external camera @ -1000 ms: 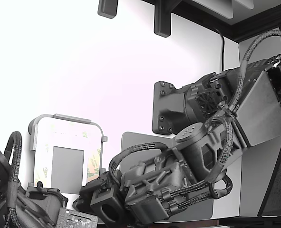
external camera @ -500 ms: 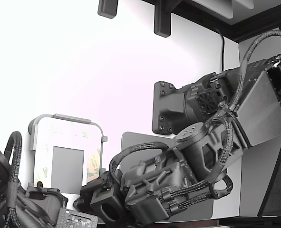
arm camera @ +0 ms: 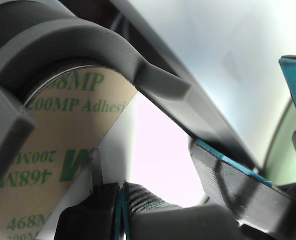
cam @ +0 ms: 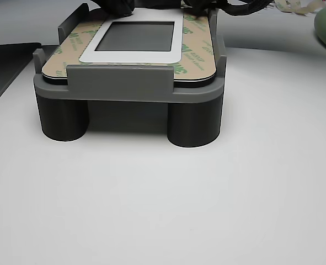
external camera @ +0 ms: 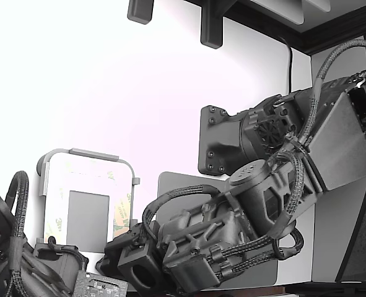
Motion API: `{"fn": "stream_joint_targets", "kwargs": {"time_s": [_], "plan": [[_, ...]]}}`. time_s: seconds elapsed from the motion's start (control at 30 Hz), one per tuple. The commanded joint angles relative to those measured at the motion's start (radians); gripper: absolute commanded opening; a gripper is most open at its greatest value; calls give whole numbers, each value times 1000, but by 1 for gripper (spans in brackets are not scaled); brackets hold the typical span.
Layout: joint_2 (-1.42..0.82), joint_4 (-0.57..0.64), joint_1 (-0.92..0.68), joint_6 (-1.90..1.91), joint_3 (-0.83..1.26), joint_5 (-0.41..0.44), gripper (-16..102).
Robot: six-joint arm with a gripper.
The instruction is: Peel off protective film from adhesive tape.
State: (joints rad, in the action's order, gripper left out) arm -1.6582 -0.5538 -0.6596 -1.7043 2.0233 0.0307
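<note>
Almost nothing is shifting since the earlier frames: your arm is sitting low in the exterior view, its gripper [external camera: 133,263] at the near edge of the grey fixture [external camera: 87,154], in the lower left of the frame. In the wrist view the dark fingers [arm camera: 95,210] are sitting together at the bottom centre, pinching a small pale tab beside the protective film [arm camera: 62,150], which is filling the left half of that frame with its green print. You are seeing only liner; the adhesive tape beneath it is not showing. Watch for the tab slipping out if the grip is shallow, or the liner tearing, or the white panel [cam: 135,55] lifting out of the fixture if you are pulling steeply.
</note>
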Motion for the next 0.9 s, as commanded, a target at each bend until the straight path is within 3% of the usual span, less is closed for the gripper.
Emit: {"fn": "stream_joint_targets", "kwargs": {"time_s": [0.0, 0.87], "plan": [[-25, 5, 6, -2, -31, 0, -11], [-11, 9, 6, -58, -38, 9, -11]]}}
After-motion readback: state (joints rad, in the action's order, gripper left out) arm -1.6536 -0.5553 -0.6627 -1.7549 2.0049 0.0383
